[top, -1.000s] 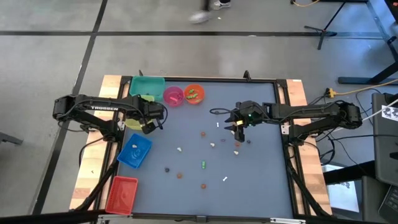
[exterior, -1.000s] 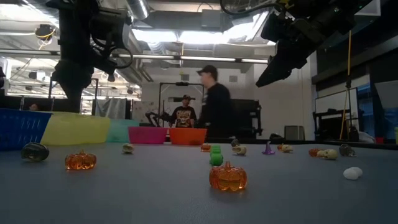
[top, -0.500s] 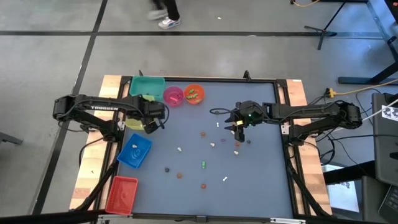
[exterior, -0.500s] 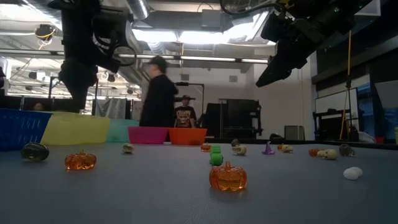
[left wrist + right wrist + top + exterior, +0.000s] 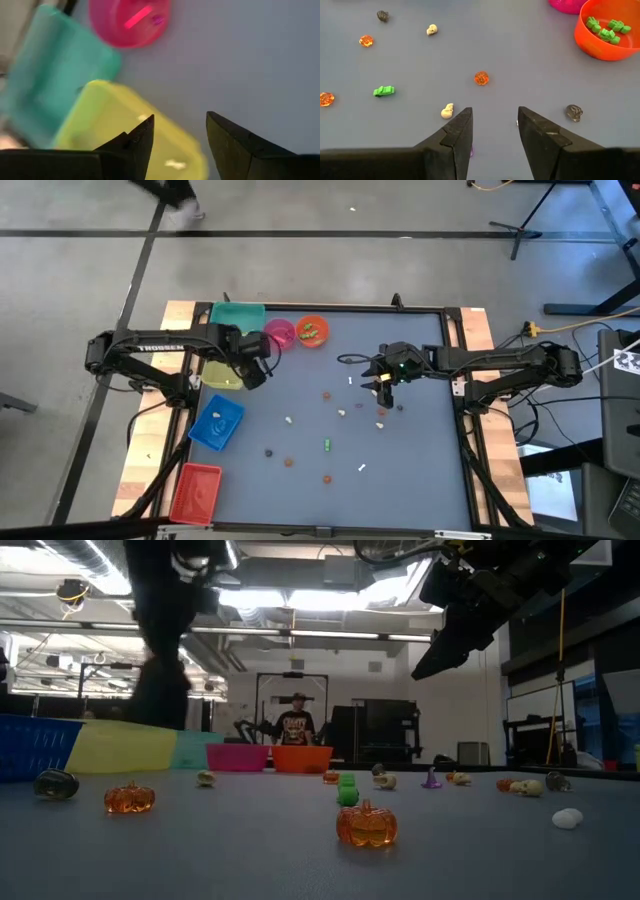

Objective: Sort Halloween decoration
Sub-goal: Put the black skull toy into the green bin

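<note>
Several green plastic trinkets (image 5: 311, 331) already sit in the round orange bowl (image 5: 322, 339) at upper centre; about 14 tiny trinkets (image 5: 327, 445) remain scattered. Left gripper (image 5: 254, 374) and right gripper (image 5: 384, 388) both hang released, empty.

Bright ceiling lights glare in the low view; the left wrist view is motion-blurred.

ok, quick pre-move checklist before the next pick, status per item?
1. Left gripper empty: ok, open jaws, nothing between them.
2. Left gripper by the yellow bin: ok, at its inner edge.
3. Right gripper open and empty: ok, hovering above the table.
4. Targets near the right gripper: ok, a white skull, an orange pumpkin and a dark trinket lie loose.
5. Orange bowl holds only green pieces: ok.
6. Contents of the pink bowl: a pink stick-shaped piece and a small purple piece.
</note>
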`<move>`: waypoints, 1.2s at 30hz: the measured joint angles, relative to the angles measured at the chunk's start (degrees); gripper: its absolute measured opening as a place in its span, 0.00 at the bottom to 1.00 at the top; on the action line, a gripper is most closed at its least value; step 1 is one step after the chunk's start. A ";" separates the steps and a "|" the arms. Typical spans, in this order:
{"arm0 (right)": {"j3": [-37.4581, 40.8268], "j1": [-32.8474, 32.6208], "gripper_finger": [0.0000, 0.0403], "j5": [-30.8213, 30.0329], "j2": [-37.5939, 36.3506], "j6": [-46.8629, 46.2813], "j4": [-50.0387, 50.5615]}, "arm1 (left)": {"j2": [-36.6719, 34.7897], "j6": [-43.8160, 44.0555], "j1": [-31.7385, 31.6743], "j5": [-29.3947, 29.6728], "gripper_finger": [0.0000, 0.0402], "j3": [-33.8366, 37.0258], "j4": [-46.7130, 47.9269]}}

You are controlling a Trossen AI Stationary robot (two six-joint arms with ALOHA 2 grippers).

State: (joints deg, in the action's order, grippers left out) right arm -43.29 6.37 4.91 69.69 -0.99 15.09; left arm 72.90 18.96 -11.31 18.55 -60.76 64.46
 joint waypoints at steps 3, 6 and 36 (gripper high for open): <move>0.01 0.00 0.39 0.01 0.00 0.00 0.00 | 0.00 4.14 0.55 -5.98 0.41 -1.68 -3.46; 0.00 0.00 0.39 0.01 0.00 0.00 0.00 | 0.00 8.30 2.54 -12.30 0.41 -1.61 -9.60; 0.02 0.00 0.39 0.02 -0.02 0.00 -0.09 | 21.14 12.15 40.05 -13.10 0.40 0.45 -29.08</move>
State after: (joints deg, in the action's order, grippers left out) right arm -43.27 6.37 4.93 69.67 -0.99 15.00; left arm 94.04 31.11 28.74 5.44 -60.31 35.38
